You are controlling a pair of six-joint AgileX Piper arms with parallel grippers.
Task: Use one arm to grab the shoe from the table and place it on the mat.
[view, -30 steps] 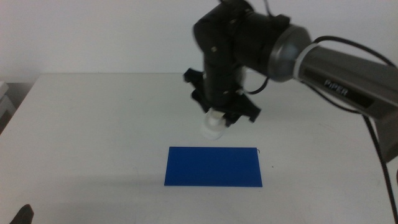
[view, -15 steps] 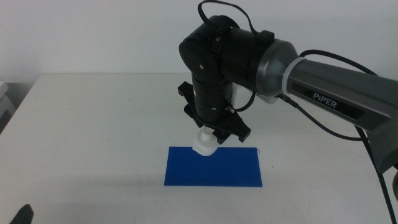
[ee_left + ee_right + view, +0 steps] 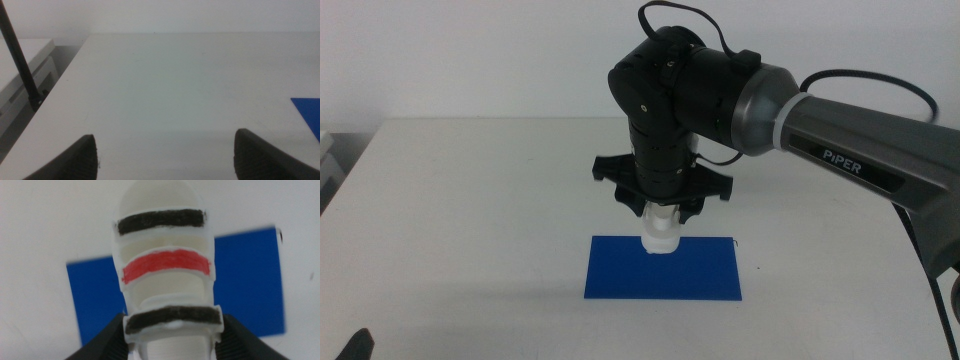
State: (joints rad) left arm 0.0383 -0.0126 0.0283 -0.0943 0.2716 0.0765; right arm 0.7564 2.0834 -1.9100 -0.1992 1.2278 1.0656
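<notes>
Shoe (image 3: pixel 660 232) in transit: in the middle view we see the white sandal held about level by the right gripper (image 3: pixel 662 212), its long axis seen end-on, its near end over the far edge of the blue mat (image 3: pixel 663 272). Whether it already touches the mat we cannot tell. The PIPER arm (image 3: pixel 840 140) reaches in from the right over the off-white worktop (image 3: pixel 470 200).

In the left wrist view, we find the left gripper (image 3: pixel 165 155) released, its jaws spread wide over bare worktop, with only a corner of the mat in sight; this arm waits.

In the right wrist view, we look along the shoe, black and red straps facing the camera, the gripper grasping it at the near end, the mat directly beyond. We judge the coming move to be a lowering that sets the shoe on the mat.
</notes>
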